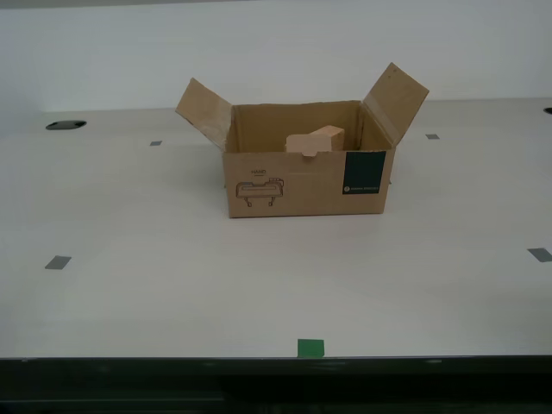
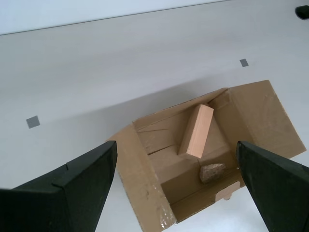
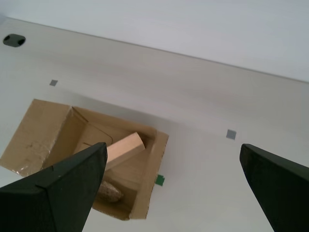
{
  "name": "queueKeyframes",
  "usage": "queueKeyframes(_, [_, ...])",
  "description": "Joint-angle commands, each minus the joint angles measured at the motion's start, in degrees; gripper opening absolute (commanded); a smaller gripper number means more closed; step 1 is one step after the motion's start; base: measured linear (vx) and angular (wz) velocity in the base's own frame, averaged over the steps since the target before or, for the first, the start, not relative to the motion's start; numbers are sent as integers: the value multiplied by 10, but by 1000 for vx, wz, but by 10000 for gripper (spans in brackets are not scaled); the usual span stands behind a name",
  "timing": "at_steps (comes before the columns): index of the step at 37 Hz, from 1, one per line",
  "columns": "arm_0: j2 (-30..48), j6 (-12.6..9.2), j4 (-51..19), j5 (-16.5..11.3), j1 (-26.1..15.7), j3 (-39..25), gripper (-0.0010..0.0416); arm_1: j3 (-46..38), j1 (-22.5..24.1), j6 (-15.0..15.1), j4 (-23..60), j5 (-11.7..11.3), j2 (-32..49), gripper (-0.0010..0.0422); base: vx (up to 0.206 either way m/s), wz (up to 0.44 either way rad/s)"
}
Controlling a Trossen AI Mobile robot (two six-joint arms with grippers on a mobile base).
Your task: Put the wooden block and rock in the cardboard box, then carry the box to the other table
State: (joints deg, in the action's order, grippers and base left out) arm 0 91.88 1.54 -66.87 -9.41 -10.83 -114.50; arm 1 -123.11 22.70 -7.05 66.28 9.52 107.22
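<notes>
Exterior view: cardboard box upright near mid-table on a smooth pale table with grey square marks, both side flaps splayed outward, green tape at the near edge. Wooden block inside, leaning, one end poking above the front wall. Rock on the box floor just beside the block's lower end. My first gripper spread wide, nothing held, up above the box. My second gripper likewise wide apart and empty, over the open box
</notes>
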Motion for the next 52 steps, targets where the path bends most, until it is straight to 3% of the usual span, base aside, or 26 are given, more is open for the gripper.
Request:
queueKeyframes(1, [0,2,-20,-1,11,0,388,0,-13,6,10,0,-3,334,0,0])
queueKeyframes(12, [0,11,-23,-1,25,0,387,4,-52,18,23,1,-3,334,0,0])
queueKeyframes(20, [0,13,-26,-1,27,0,387,4,-84,28,37,26,-3,334,0,0])
queueKeyframes(31, [3,14,-27,-1,41,0,387,6,-107,41,43,26,-3,334,0,0])
queueKeyframes(40, [6,14,-25,-1,49,28,387,73,-108,41,10,27,-3,334,0,0])
queueKeyframes(43, [6,15,-24,-1,49,47,387,110,-108,36,-11,38,-3,334,0,0])
queueKeyframes(50, [6,15,4,-2,49,105,387,190,-109,23,-65,94,-3,334,0,0])
queueKeyframes(52, [6,15,14,-2,49,124,387,207,-109,23,-76,97,-3,334,0,0])
